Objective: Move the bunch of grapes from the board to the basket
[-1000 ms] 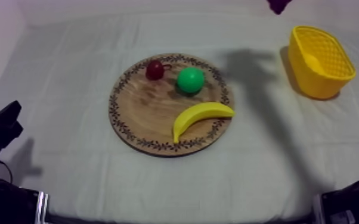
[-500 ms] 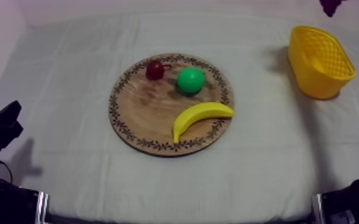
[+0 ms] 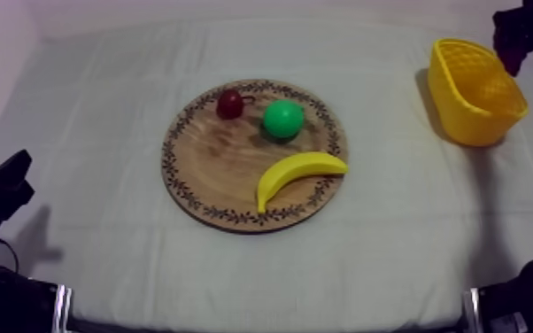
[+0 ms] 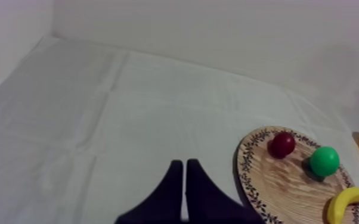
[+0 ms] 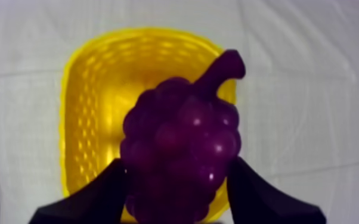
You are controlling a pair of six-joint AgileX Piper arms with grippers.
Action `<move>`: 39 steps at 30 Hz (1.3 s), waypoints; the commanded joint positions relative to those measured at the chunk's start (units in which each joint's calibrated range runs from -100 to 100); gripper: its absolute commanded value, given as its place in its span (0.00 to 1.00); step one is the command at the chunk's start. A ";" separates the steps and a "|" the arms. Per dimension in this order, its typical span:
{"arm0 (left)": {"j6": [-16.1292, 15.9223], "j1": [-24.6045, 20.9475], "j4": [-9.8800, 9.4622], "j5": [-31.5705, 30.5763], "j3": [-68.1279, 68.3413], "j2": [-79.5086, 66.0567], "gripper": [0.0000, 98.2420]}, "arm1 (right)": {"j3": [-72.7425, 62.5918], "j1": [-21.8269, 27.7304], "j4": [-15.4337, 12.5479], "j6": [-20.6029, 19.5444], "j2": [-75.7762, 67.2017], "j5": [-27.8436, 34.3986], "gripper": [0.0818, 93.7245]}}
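Note:
The purple bunch of grapes [image 5: 182, 149] hangs in my right gripper [image 5: 176, 168], whose fingers [image 5: 95, 199] are shut on its two sides. Directly beneath it lies the yellow basket [image 5: 95, 89], with nothing to be seen inside. From above, the right gripper [image 3: 511, 51] hovers over the far right rim of the basket [image 3: 475, 97] at the table's back right. The round wooden board [image 3: 226, 181] sits mid-table. My left gripper [image 3: 3, 188] rests low at the left, its fingers [image 4: 185, 182] lying together as a narrow wedge.
On the board lie a small red fruit [image 3: 229, 104], a green ball [image 3: 282, 119] and a banana [image 3: 298, 174]. The left wrist view shows them too: the red fruit [image 4: 282, 144], ball [image 4: 324, 161] and banana [image 4: 346, 204]. Bare cloth surrounds the board.
My right arm has carried the grapes rightward and down, from the top edge left of the basket to over it. Its shadow has moved right on the cloth. The left arm has not moved.

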 commanded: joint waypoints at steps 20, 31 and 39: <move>0.00 -0.01 -0.04 -0.03 -0.04 0.00 0.00 | -0.05 -0.98 -4.04 2.99 16.24 -3.37 0.38; 0.00 -0.01 -0.04 -0.03 -0.04 0.00 0.00 | -1.00 -1.09 -4.06 2.97 16.92 -4.01 0.72; 0.00 -0.01 -0.04 -0.03 -0.04 0.00 0.00 | 2.87 -0.52 -3.65 3.73 9.06 -6.73 0.72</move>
